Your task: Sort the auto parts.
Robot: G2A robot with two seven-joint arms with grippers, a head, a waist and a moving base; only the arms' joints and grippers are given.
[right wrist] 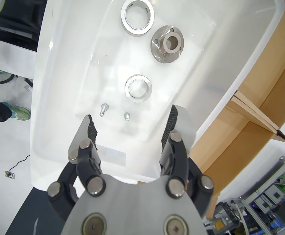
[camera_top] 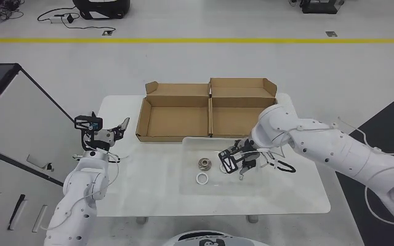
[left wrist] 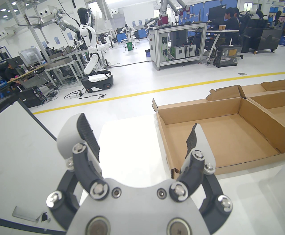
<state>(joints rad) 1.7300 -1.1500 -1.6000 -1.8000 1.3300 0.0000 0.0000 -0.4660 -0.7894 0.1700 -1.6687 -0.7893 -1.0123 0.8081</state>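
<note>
Bolts: hex bolt (right wrist: pixel 103 109) and smaller bolt (right wrist: pixel 127 116) lying on the floor of the white tray (right wrist: pixel 66 144), just ahead of the right gripper (right wrist: pixel 133 114); smaller one roughly in line with the gap between the fingers
Rings and hub: one metal ring (right wrist: pixel 138 88) just past the bolts; flanged hub (right wrist: pixel 167 44) and larger ring (right wrist: pixel 137 17) farther along the tray, near each other but apart
Right gripper: jaws spread wide, holding nothing; hanging over the tray, arm stretched in from the table's right side
Left gripper (left wrist: pixel 138 120): jaws wide apart, holding nothing; raised at the table's left edge, pointed nearly level past the left side of the left cardboard box (left wrist: pixel 222 138), well apart from the tray
Boxes: left box beside the right cardboard box (camera_top: pixel 240 117), both open, behind the tray
</note>
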